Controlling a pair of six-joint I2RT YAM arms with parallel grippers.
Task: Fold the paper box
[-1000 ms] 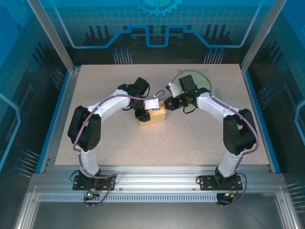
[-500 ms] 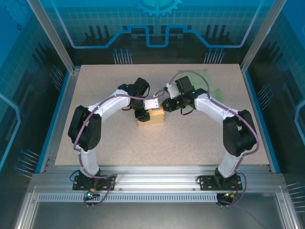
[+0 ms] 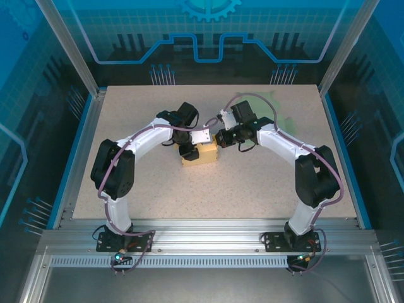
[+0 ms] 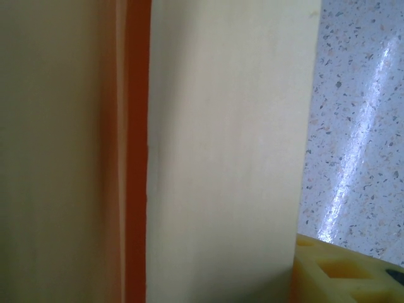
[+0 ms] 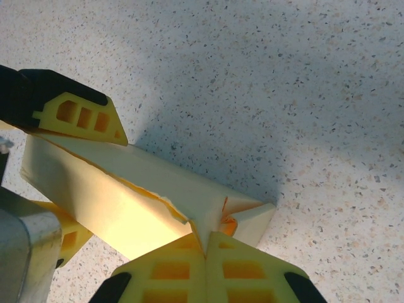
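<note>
- While the left gripper (image 3: pixel 189 153), just left of centre in the overhead view, has kept its place and its spread, the box (image 3: pixel 203 156) beside it has slid a touch leftward. The right gripper (image 3: pixel 218 140) has followed it in and closed.
- That likely means the end flap (image 5: pixel 243 218) is being pressed in or creased, so the folding looks well along but not finished.
- Left gripper: about half spread and clamped across the box's far end. In the right wrist view one finger (image 5: pixel 79 115) lies on the upper edge at upper left, and the other (image 5: pixel 60 243) sits under the box at lower left.
- Box: lies on the table (image 3: pixel 265 189) at mid-frame, between the two grippers.
- Right gripper: fingers pressed together at bottom centre of its own view, tips touching the end flap. Whether any paper is nipped between them I cannot tell.
</note>
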